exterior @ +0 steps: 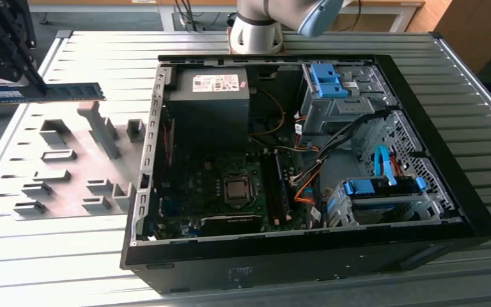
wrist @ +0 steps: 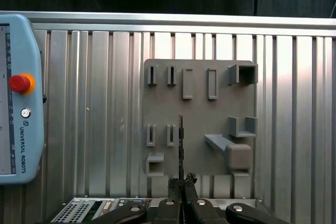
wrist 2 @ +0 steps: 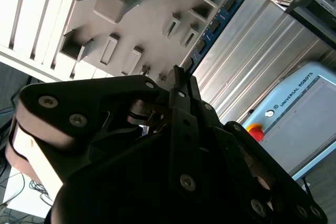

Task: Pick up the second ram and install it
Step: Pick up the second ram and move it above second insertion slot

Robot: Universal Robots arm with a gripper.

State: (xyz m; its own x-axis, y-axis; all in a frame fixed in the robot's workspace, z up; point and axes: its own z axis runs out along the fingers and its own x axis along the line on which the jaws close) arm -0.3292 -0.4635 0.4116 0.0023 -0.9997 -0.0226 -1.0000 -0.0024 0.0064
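Ok, my pincer (exterior: pixel 38 87) is pinching the second ram (exterior: pixel 71 91) about mid-length, probably so it hangs level. It's in the air above the grey holder plate (exterior: pixel 71 171), well apart from the open PC case (exterior: pixel 314 256). The stick is thin and blue-green, with a row of black chips and a white label.

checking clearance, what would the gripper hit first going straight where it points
Likely the grey holder plate: the gripper, shut on the second ram, points at it, though depth is unclear.
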